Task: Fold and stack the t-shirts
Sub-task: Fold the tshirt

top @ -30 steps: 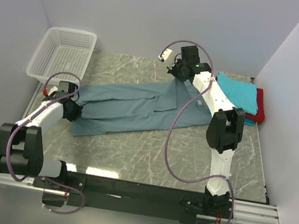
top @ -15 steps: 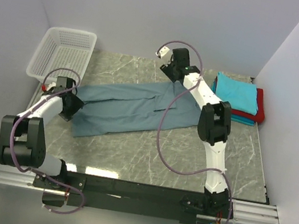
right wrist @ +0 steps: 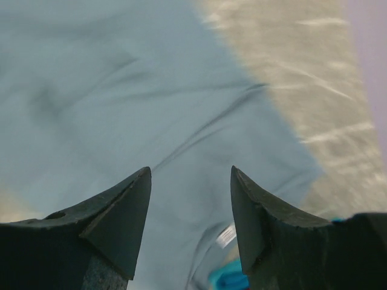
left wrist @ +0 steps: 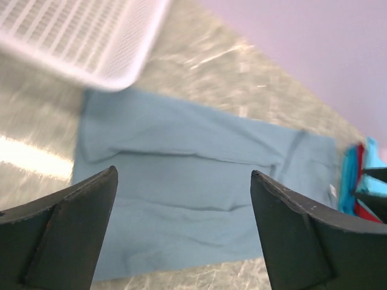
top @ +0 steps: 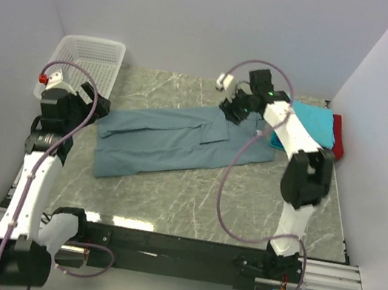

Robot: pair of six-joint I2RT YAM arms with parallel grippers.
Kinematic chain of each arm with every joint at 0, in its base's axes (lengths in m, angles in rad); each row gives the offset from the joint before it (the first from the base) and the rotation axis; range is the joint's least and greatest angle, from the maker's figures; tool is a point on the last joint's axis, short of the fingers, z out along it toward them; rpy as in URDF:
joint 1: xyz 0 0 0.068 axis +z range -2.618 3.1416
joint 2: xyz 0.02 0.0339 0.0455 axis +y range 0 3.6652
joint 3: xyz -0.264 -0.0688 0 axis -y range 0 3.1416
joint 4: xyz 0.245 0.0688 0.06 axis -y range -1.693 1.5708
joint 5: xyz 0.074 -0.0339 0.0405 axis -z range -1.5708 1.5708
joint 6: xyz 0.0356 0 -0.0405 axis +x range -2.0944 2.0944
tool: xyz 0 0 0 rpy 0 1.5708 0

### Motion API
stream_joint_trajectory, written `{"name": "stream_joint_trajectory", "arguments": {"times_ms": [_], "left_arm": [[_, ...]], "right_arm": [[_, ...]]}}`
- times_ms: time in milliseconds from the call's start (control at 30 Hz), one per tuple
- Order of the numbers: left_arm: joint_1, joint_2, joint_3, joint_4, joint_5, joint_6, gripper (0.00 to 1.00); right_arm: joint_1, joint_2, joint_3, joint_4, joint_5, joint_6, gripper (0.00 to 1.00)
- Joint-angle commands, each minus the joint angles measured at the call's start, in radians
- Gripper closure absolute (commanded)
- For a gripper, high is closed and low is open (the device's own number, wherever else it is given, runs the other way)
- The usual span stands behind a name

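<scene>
white mesh basket point(top: 81, 69): stands at the far left corner of the counter point(top: 191, 204). Its near end is close to the left end of the shirt, and I cannot tell if they touch.
left fingers point(top: 96, 104): wide apart and holding nothing. They hang in the air over the left side of the counter, just beside the basket and near the left end of the shirt, and they point toward the cloth.
grey-blue t-shirt point(top: 180, 139): lies flat on the middle of the counter as one long band, folded along its length. It runs from the near left to the far right, with a soft crease along its middle. No fingers grip it.
neck label point(right wrist: 227, 235): small and pale, at the right end of the shirt, partly hidden in a fold.
right fingers point(top: 230, 111): apart, with nothing between them. They are well above the far right end of the shirt, and they do not touch the cloth.
turquoise t-shirt point(top: 317, 122): folded, on top of the pile at the far right corner, partly hidden by the right arm point(top: 297, 137).
red t-shirt point(top: 337, 136): folded, under the turquoise one. Only its right edge shows.
</scene>
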State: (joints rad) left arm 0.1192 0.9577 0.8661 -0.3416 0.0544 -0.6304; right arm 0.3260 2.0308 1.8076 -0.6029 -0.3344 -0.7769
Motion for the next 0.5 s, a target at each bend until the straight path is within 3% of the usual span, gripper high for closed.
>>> {"name": "stream_joint_trajectory", "arguments": {"times_ms": [0,67,200,400,467], "left_arm": [[0.000,-0.060,-0.002,0.049,0.151,0.156,0.03],[0.000,-0.074,-0.015,0.032,0.165,0.170,0.02],[0.002,-0.085,-0.056,0.003,0.202,0.169,0.03],[0.002,-0.184,-0.096,-0.075,0.099,0.138,0.04],[0.000,-0.224,-0.114,-0.106,-0.017,0.018,0.05]], "right_arm": [[0.010,-0.209,-0.171,-0.326,-0.373,-0.356,0.37],[0.028,-0.297,-0.304,-0.279,-0.373,-0.447,0.37],[0.126,-0.503,-0.639,-0.043,-0.201,-0.412,0.35],[0.437,-0.503,-0.732,0.168,-0.011,-0.210,0.36],[0.529,-0.466,-0.703,0.225,0.030,-0.179,0.36]]}}
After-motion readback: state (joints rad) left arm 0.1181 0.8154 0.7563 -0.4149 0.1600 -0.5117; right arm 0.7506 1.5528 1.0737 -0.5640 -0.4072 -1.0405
